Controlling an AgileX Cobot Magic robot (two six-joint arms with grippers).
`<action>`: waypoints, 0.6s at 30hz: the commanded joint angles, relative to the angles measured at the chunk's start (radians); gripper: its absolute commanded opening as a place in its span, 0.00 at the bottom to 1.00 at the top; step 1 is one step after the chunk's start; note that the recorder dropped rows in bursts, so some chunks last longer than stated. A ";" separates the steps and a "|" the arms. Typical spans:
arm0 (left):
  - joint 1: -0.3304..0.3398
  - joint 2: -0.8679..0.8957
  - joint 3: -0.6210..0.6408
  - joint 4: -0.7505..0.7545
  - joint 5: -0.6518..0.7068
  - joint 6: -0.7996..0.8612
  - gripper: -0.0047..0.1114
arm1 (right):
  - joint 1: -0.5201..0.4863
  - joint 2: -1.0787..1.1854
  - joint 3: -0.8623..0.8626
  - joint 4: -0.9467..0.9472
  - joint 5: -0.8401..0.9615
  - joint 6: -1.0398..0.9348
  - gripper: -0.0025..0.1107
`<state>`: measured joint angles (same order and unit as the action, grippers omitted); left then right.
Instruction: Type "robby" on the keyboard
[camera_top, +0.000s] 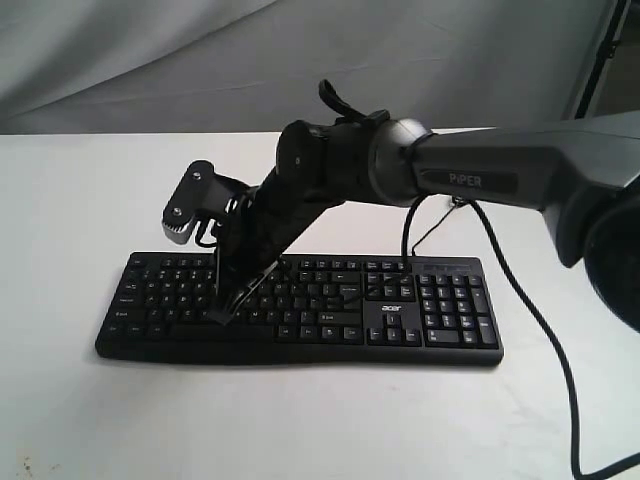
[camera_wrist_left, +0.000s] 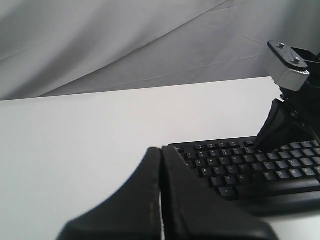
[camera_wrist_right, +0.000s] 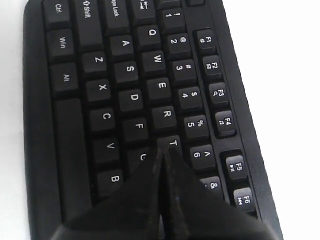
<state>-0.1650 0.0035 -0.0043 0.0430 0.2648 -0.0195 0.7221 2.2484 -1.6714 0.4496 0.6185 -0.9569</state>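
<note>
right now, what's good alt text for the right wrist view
The right gripper, fingers shut together into a black wedge, points at the keyboard with its tip at the edge of the T key. White-lettered black keys fill most of the view; whether a key is pressed cannot be told.

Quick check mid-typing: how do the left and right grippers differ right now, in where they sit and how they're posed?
1. The right gripper has its tip down among the letter keys of the keyboard, beside T; the left gripper sits off the keyboard's end, over bare table.
2. The exterior view shows the right gripper angled steeply down; the left gripper is outside that view.
Shared: both are shut, fingers pressed together.
</note>
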 joint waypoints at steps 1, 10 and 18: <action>-0.006 -0.003 0.004 0.005 -0.005 -0.003 0.04 | -0.014 -0.004 -0.006 -0.003 -0.009 -0.005 0.02; -0.006 -0.003 0.004 0.005 -0.005 -0.003 0.04 | -0.023 0.062 -0.113 0.008 0.077 0.027 0.02; -0.006 -0.003 0.004 0.005 -0.005 -0.003 0.04 | -0.024 0.069 -0.127 0.001 0.089 0.039 0.02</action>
<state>-0.1650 0.0035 -0.0043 0.0430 0.2648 -0.0195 0.7042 2.3126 -1.7888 0.4533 0.7011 -0.9206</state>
